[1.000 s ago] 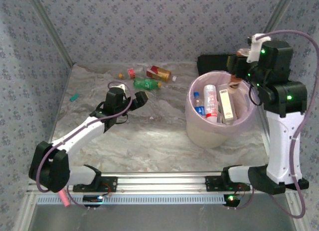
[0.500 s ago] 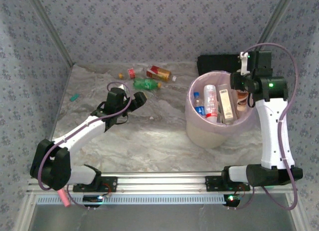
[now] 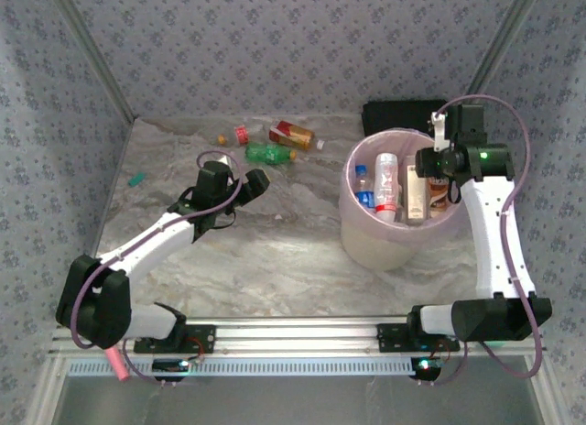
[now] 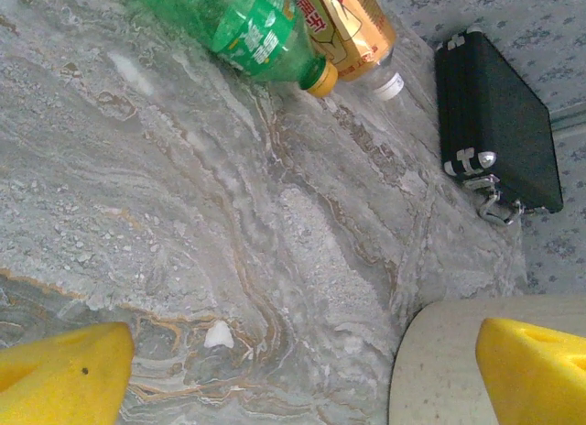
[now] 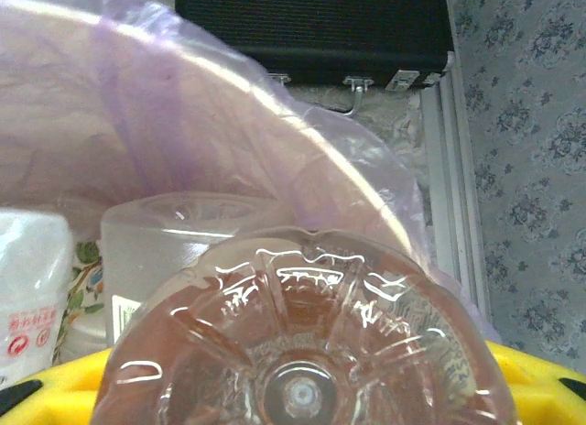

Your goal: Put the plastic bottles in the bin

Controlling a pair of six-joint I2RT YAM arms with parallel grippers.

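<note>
You have three bottles lying on the surface near its far edge: one green bottle (image 3: 268, 154), one red-and-yellow labelled bottle (image 3: 293, 134) and one small red-labelled bottle (image 3: 242, 134). Just beside them is one tiny orange item (image 3: 220, 138), too small to tell what it is. Near the left edge you have one small teal item (image 3: 136, 179). You have one bin (image 3: 366, 244), toward the right edge. Inside it you can count four things: one blue-labelled bottle (image 3: 364, 194), one white bottle with a red band (image 3: 386, 182), one cream-labelled container (image 3: 417, 191) and one brownish bottle (image 5: 302, 333) at the bin's right rim. One black case (image 3: 394, 114) lies at the far right corner. One pink object (image 3: 117, 363) lies by the near left corner.
</note>
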